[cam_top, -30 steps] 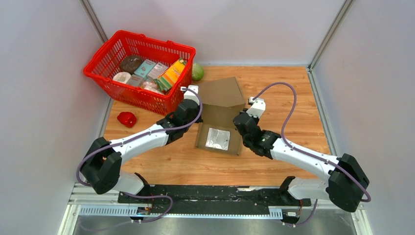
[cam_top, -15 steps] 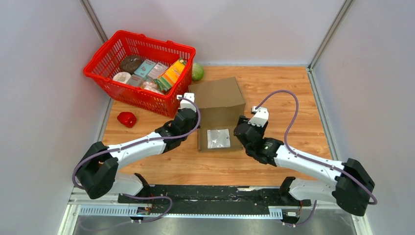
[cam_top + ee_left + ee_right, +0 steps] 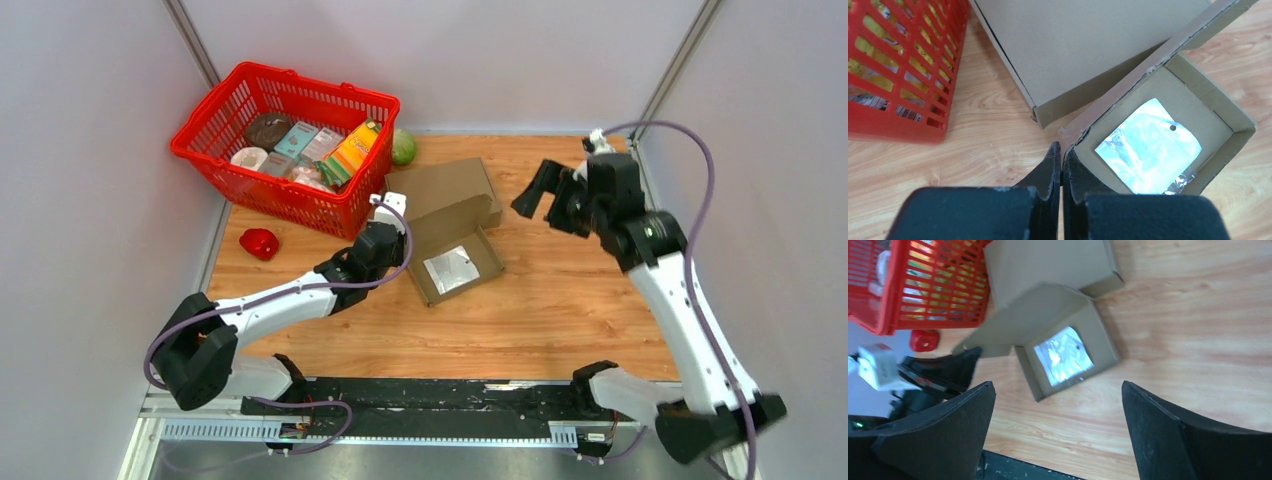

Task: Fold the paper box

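Observation:
The brown paper box lies open in the middle of the table. Its tray holds a silver pouch, and its lid stretches toward the back. My left gripper is shut, its tips right at the tray's back-left corner. Whether cardboard is pinched there I cannot tell. The pouch and the lid show in the left wrist view. My right gripper hangs high at the back right, open and empty. From there it looks down on the box and the pouch between its fingertips.
A red basket full of groceries stands at the back left, close to the lid and to my left arm. A green round thing lies behind it, and a small red thing is at the left edge. Grey walls close in three sides.
My right gripper opened, left the tray's right wall and rose away to the back right. The box turned counter-clockwise on the table. The left arm barely moved.

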`<state>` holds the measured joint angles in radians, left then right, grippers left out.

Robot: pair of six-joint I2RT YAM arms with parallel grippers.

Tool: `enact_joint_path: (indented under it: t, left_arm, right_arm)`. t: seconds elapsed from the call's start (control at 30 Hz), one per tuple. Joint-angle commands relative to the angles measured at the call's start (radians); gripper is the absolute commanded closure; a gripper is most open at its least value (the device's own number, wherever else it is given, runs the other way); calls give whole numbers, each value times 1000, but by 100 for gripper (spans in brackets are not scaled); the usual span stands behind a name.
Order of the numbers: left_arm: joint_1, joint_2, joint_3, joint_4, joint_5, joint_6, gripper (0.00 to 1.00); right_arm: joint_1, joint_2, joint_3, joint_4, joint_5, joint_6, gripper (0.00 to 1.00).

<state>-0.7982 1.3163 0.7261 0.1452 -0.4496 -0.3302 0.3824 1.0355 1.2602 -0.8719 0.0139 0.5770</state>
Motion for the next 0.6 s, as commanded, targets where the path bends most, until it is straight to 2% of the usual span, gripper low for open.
enact_joint_path:
  t: [0.0,0.03,0.07,0.23,0.37,0.57]
  left_arm:
    - [-6,-57,-13,1,90,92,100]
    - [-6,-64,-14,-21,115,109,100]
    - [-7,-72,-11,-32,121,114,100]
    - [-6,-100,-8,-81,153,154,100]
    - [-6,-97,-8,-79,163,163,100]
    - [-7,-65,-4,-58,178,168,100]
  right_arm:
    - [-97,335,276,-105,-423,-210,0]
    - [-106,400,327,-131,-440,-270,0]
    - [-117,517,372,-145,-436,-266,0]
    - [-149,770,596,-235,-497,-197,0]
    - [-148,833,561,-282,-483,-138,6]
    - [-143,775,385,-204,-591,-54,20]
